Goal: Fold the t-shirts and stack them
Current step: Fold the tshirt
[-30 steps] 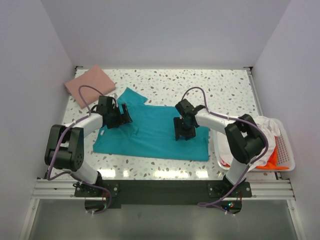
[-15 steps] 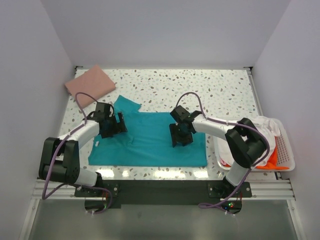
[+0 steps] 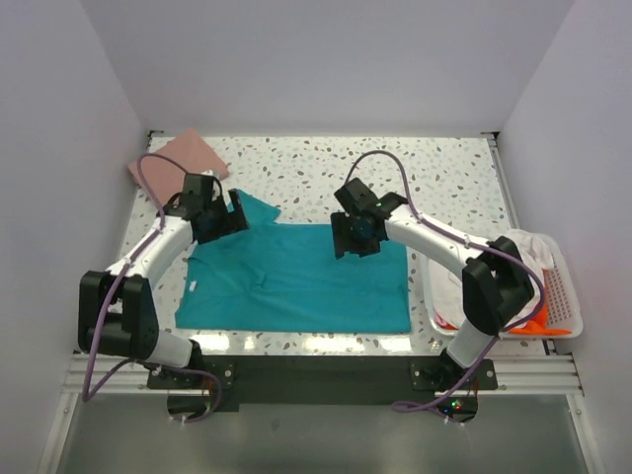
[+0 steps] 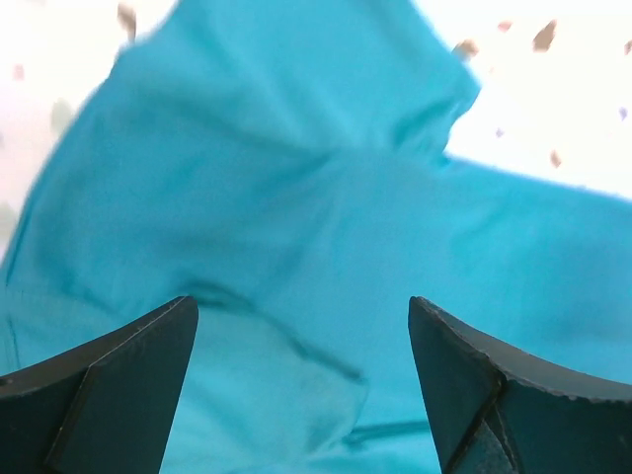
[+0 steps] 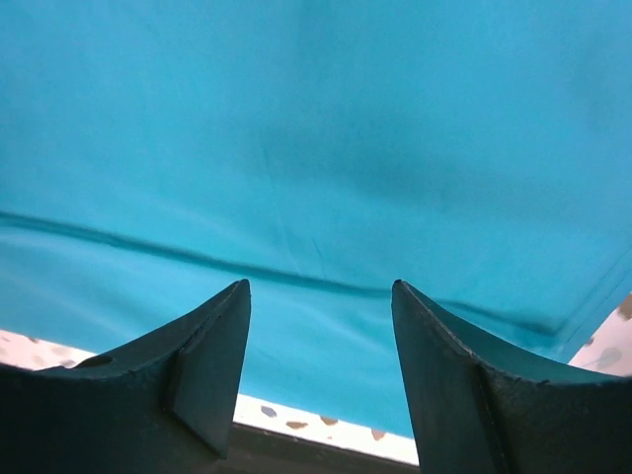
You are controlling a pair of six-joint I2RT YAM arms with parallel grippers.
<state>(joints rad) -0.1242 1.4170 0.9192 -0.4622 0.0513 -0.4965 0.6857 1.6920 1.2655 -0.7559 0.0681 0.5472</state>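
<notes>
The left tool point(image 3: 223, 217) is spread wide with nothing between its fingers, poised over the teal t-shirt point(image 3: 296, 281) where one sleeve point(image 3: 257, 205) juts out just beside it. The right tool point(image 3: 354, 240) also has its fingers apart and empty, hovering above the shirt's far edge. Nearward of both tools the shirt lies flat and mostly smooth on the desk point(image 3: 444, 178). The spreading looks finished and the first fold due, so each tool would need to drop and pinch an edge. Beyond the left tool sits a folded pink t-shirt point(image 3: 178, 158); outward of the right tool a basket point(image 3: 568, 286) holds a white t-shirt point(image 3: 523, 252) and an orange t-shirt point(image 3: 538, 318)
</notes>
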